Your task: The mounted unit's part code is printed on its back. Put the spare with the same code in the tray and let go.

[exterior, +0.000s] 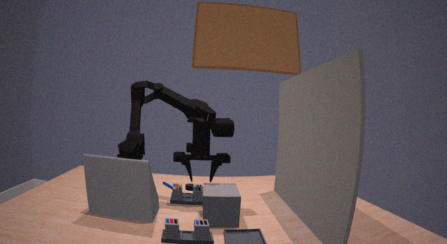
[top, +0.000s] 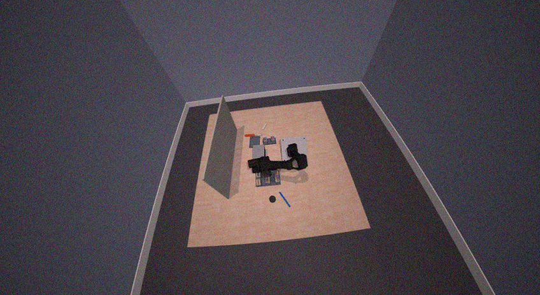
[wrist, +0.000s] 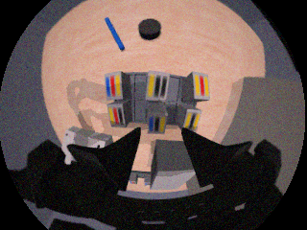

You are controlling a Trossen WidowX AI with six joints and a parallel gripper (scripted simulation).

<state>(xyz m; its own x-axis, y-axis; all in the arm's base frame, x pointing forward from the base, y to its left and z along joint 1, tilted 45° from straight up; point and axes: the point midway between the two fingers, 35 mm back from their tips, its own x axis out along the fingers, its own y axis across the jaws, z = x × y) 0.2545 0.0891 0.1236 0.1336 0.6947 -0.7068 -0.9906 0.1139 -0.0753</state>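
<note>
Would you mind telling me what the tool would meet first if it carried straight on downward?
Probably the far rack of colour-coded spares; the tool, partly open and empty, hangs just above it, beside the grey box. Depth is uncertain.

Wood table (top: pixel 321 201): blue rod (top: pixel 284 199), prob. puck (top: pixel 272 198).
</note>
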